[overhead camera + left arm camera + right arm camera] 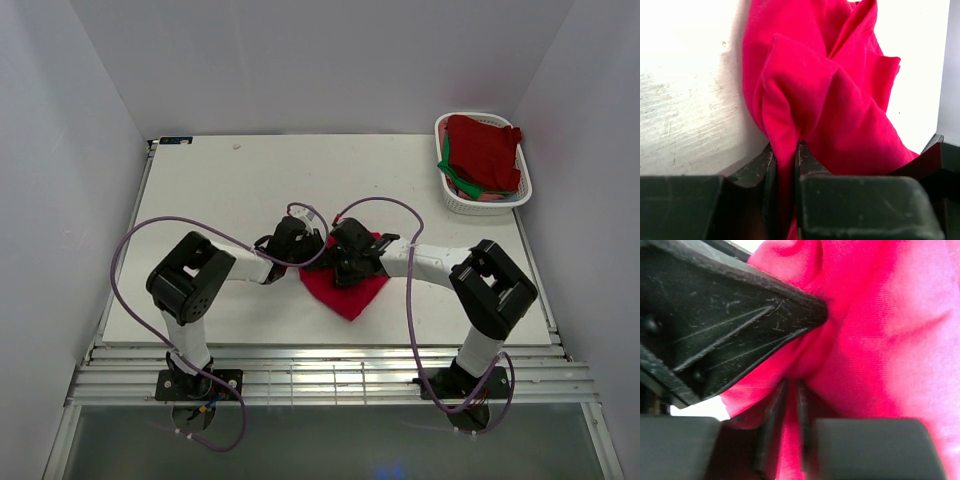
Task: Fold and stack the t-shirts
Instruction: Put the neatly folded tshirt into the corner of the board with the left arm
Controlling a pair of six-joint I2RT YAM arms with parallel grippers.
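At the middle of the table, toward its near edge, a crimson t-shirt lies crumpled, with one corner pointing toward my bases. Both of my hands are down on its far side, close beside each other.

My left hand has its fingers pressed nearly together on an upright fold of that cloth, and the fold runs down between them. My right hand likewise pinches a ridge of the same cloth between narrowly set fingers. From above, the left hand sits at the shirt's upper left and the right hand at its upper right.

At the far right corner, a white basket holds a dark red t-shirt heaped over a green t-shirt, of which only an edge shows. The basket stands well apart from both hands.
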